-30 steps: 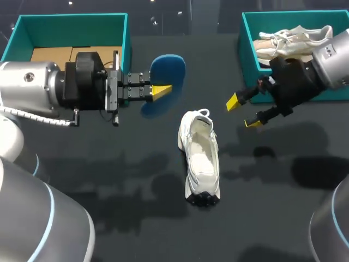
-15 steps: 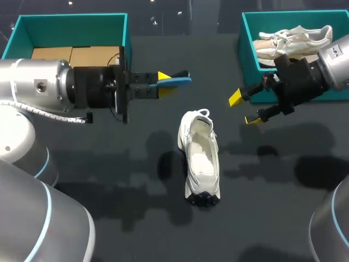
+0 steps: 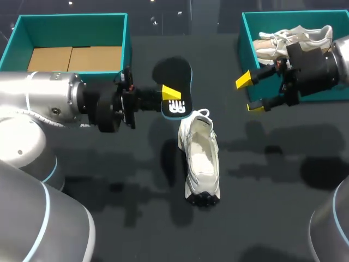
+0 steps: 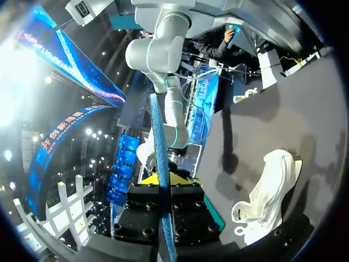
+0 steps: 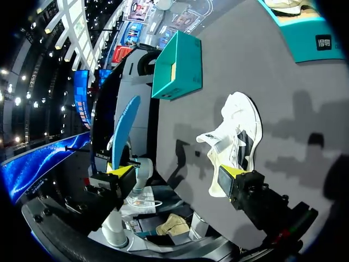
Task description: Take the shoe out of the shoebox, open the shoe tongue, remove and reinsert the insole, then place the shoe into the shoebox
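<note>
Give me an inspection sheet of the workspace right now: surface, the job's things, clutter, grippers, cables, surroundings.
Surface: dark table.
Job's things: white shoe lies on the table, opening upward; insole held above the table, beyond the shoe; left box shows only its brown floor; right box holds a second shoe.
Clutter: nothing seen.
Grippers: left gripper shut on the insole; right gripper open and empty, beside the right box.
Cables: nothing seen on the table.
Surroundings: nothing seen reaching over the table.
</note>
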